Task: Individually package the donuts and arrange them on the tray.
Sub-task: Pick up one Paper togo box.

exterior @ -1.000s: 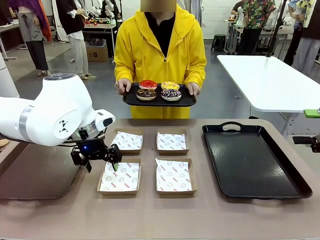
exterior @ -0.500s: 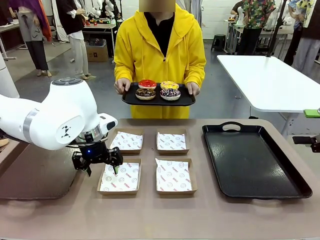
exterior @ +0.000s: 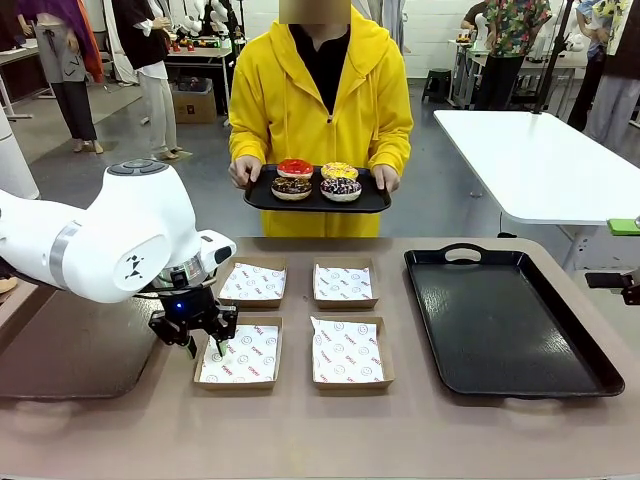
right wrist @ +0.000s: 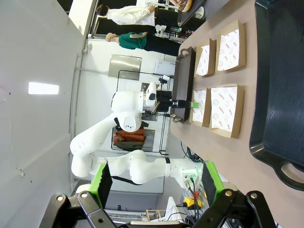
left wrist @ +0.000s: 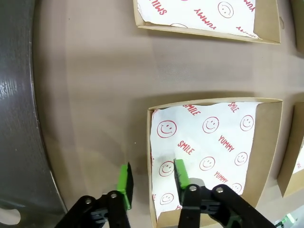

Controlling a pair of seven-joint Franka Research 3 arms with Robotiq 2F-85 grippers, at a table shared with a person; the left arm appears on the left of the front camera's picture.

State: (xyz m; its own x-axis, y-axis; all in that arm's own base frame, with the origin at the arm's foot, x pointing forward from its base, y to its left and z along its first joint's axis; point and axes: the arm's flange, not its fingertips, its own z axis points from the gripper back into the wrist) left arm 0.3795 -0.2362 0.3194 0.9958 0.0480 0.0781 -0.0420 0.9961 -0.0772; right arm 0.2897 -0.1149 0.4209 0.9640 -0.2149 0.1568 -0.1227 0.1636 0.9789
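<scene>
**Surface finishes, as I read them from my console**

Table (exterior: 300,430): smooth, matt brown top.
Boxes (exterior: 240,353): matt brown cardboard, each lined with white printed paper.
Large tray (exterior: 500,320): black, with a sheen I take for plastic or coated metal.
Donuts (exterior: 341,187): glossy glaze.
Left arm (exterior: 110,240): glossy white shell.
Left gripper (left wrist: 152,175): matt black fingers, satin green pads (left wrist: 124,179).
Hoodie (exterior: 320,100): soft yellow cloth

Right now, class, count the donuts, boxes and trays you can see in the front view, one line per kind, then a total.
Donuts: 4, on the held tray
Boxes: 4, on the table
Trays: 3, one held, two on the table
Total: 11
</scene>
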